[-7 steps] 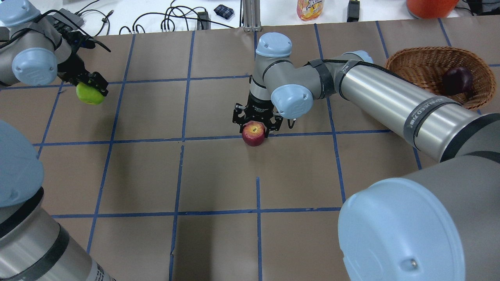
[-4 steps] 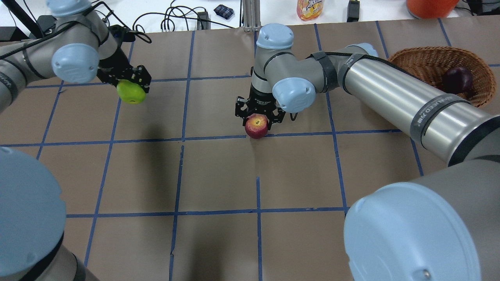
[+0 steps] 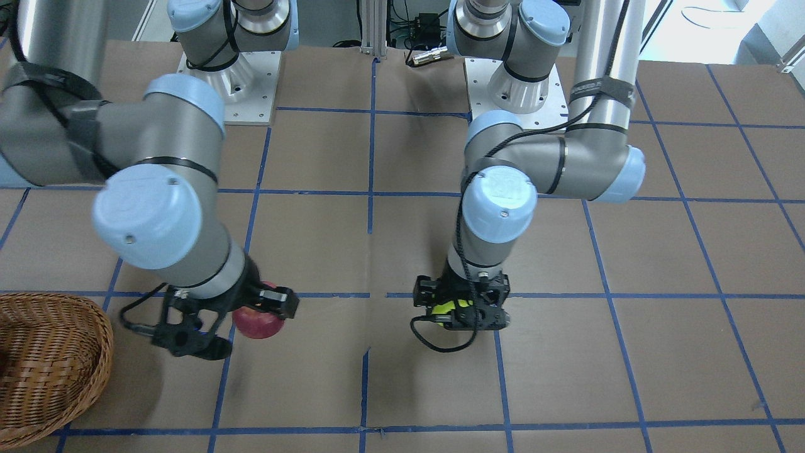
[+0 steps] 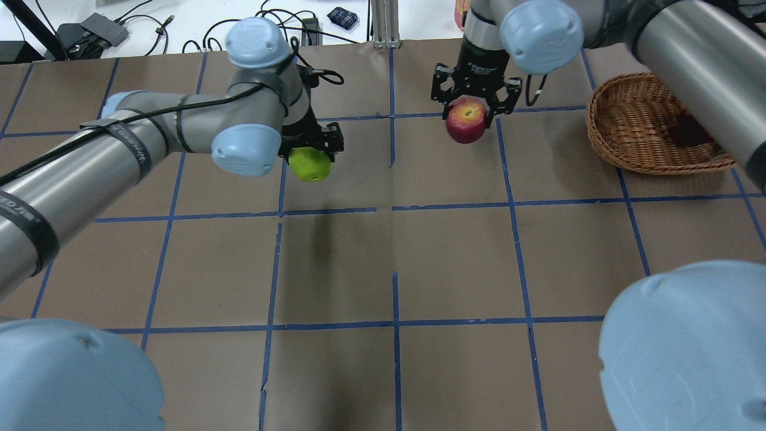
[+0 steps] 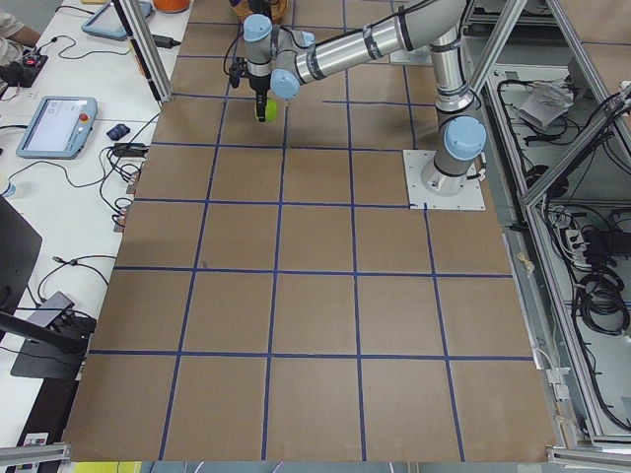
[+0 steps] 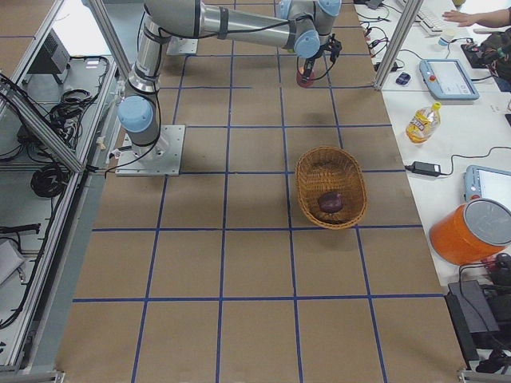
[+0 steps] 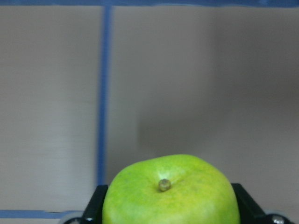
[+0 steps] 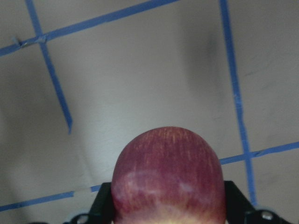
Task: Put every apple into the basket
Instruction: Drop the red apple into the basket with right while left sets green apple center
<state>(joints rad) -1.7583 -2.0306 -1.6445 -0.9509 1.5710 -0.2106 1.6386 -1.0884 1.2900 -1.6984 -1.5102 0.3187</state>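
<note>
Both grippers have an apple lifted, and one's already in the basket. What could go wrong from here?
1. The left gripper with the green apple is heading for table centre and the right gripper with the red apple for the basket; going together, the arms may collide.
2. The red apple, dropped from height, might hit the dark apple inside and bounce out.

The left gripper (image 4: 310, 158) now carries the green apple (image 4: 309, 166) toward table centre, while the right gripper (image 4: 470, 109) has raised the red apple (image 4: 466, 121) nearer the basket (image 4: 622, 143).

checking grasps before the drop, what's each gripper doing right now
Left gripper: shut on the bright yellow-green round apple.
Right gripper: shut on the round red apple with a yellowish patch.
</note>
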